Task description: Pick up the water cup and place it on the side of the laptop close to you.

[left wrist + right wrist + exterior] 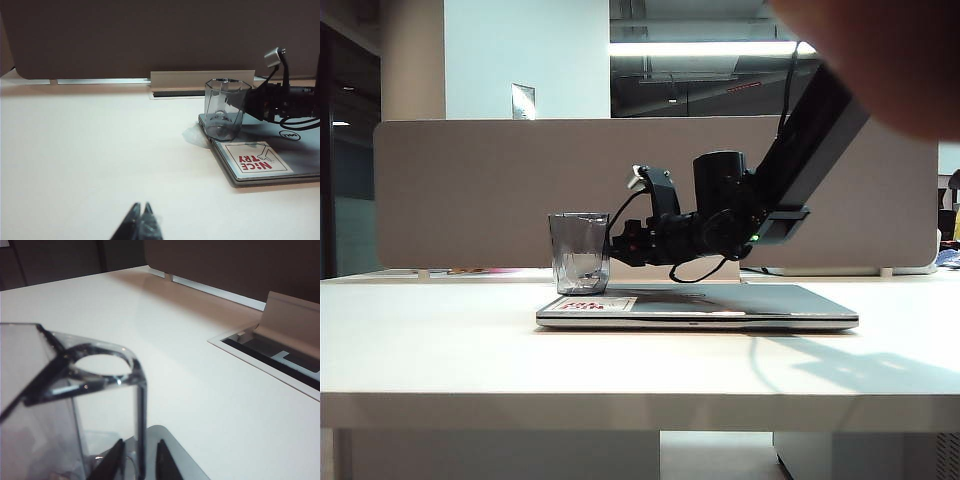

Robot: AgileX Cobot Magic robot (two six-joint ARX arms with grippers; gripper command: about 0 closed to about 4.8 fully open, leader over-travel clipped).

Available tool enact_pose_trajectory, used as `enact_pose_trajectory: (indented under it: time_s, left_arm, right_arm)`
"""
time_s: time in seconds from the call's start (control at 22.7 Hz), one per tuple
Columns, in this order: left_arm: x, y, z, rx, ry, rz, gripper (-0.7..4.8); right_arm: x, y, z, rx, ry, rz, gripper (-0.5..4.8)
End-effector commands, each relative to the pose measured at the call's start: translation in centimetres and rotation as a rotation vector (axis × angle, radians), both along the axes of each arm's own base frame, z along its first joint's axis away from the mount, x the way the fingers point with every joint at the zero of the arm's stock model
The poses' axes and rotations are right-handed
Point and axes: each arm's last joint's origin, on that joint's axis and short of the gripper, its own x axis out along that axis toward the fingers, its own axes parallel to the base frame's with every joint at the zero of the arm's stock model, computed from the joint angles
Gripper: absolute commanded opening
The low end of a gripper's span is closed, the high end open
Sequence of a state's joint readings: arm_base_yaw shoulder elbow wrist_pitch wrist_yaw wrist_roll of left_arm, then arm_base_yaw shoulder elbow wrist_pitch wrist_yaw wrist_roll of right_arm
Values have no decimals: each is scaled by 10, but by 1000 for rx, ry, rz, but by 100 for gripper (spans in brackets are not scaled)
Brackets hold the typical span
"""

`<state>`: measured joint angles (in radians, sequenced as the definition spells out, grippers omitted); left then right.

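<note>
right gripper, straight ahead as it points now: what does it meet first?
The water cup. In the right wrist view the right gripper already has its fingers on either side of the cup's handle, so going on it would press into the cup wall. Beyond that, only bare table.

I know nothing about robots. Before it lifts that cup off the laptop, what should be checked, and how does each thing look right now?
1. Water cup upright on the laptop corner: ok.
2. Right claw straddles the cup's handle: ok.
3. Handle firmly pinched: cannot tell.
4. Left claw shut, low over the table, away from the cup: ok.
5. Bare table on the laptop's near side: ok.
</note>
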<state>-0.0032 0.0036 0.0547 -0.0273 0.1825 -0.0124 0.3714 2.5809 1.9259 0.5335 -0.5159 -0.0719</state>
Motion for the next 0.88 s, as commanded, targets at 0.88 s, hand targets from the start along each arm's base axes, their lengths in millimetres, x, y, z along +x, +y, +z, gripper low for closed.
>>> enact_pose_trajectory:
  time_s: [0.88]
  left_arm:
    - [0,0,2,4,-12,-3,-6]
  right_arm:
    - [-1,7,12,21,-66,-36,49]
